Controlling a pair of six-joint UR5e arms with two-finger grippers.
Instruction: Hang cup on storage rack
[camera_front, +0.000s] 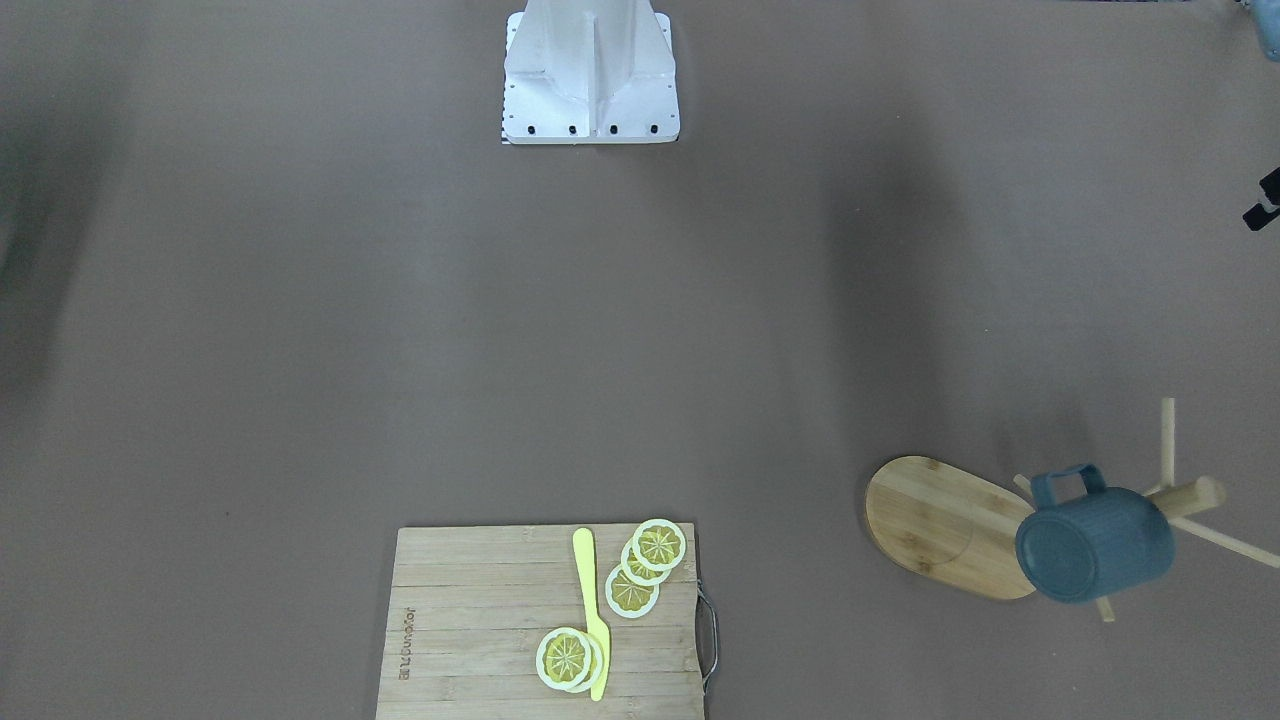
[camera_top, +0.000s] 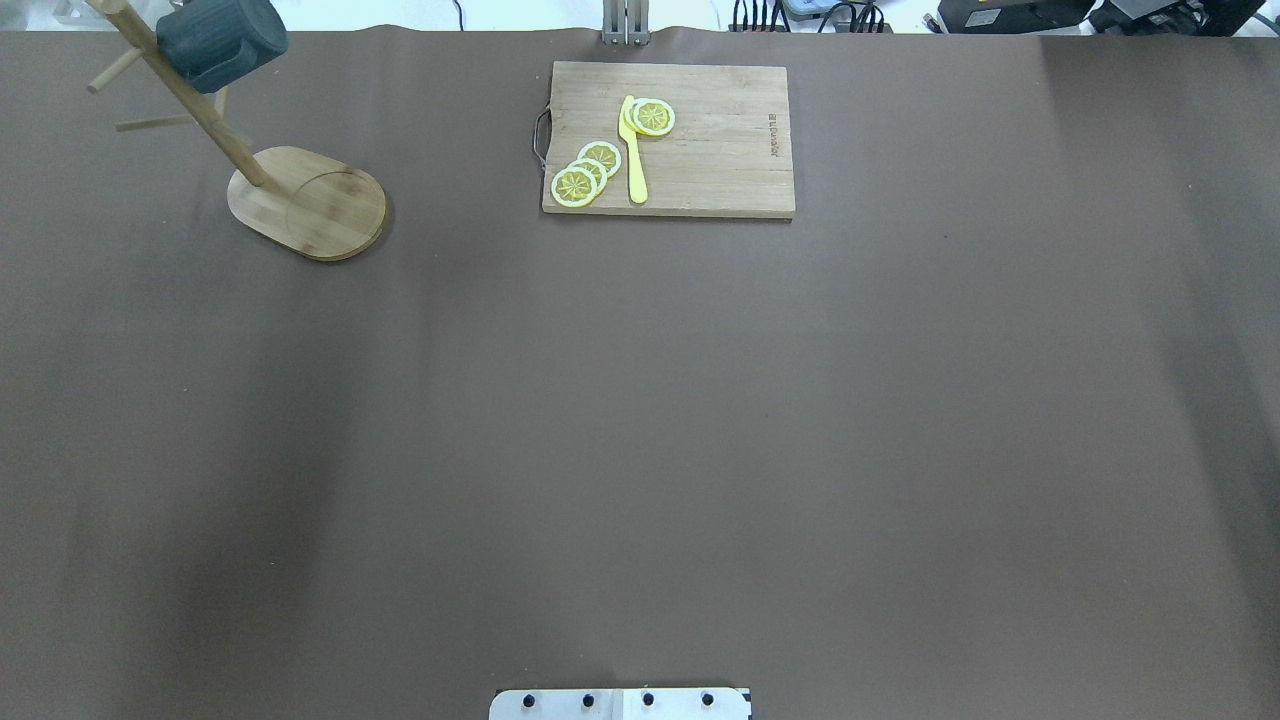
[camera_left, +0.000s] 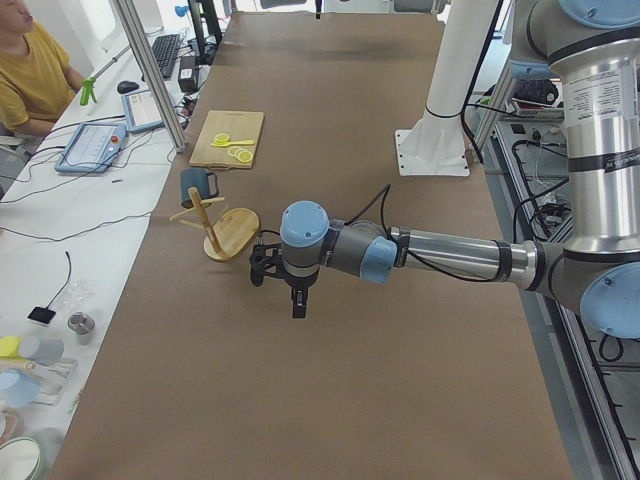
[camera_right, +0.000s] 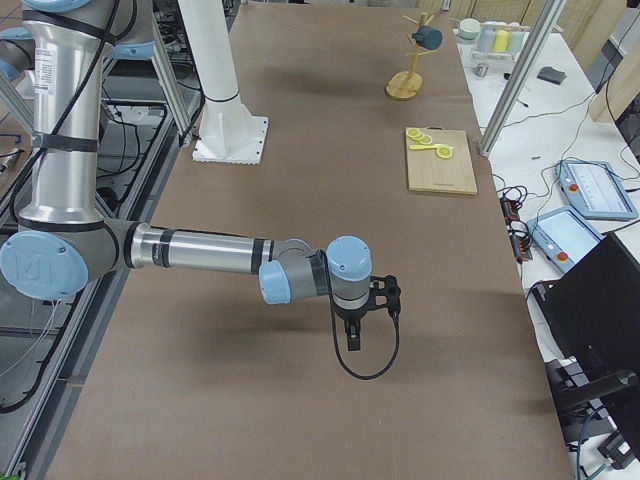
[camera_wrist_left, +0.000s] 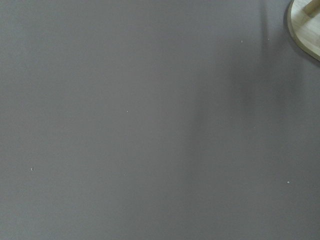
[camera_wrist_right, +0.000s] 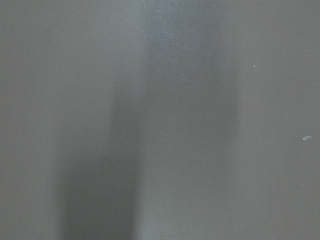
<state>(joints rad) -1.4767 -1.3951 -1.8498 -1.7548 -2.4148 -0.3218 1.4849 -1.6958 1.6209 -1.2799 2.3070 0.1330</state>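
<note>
Cup (camera_front: 1095, 545): off the tabletop (camera_front: 640, 330), hung on the rack (camera_front: 940, 525) near the top of the post (camera_top: 200, 105). In the front-facing view its flat underside faces the camera and the handle (camera_front: 1068, 482) sits at its 12 o'clock.
Peg in use: the handle appears looped over one of the upper pegs (camera_front: 1232, 545). Which one cannot be confirmed, as the cup body hides the joint.
Rack: at 10 o'clock of the tabletop in the overhead view. Its oval base (camera_top: 310, 205) lies flat and the post is upright.
Left end effector (camera_left: 296, 298): hangs above bare tabletop near the rack base, apart from it. Finger spacing cannot be told from the side view. The left wrist view shows only tabletop, with the base edge at 1 o'clock.
Right end effector (camera_right: 352, 338): hangs above bare tabletop, well apart from the rack. Finger spacing cannot be told.
Board (camera_top: 700, 150): at 12 o'clock in the overhead view. It carries lemon slices (camera_top: 588, 170) and a yellow knife (camera_top: 634, 160).
</note>
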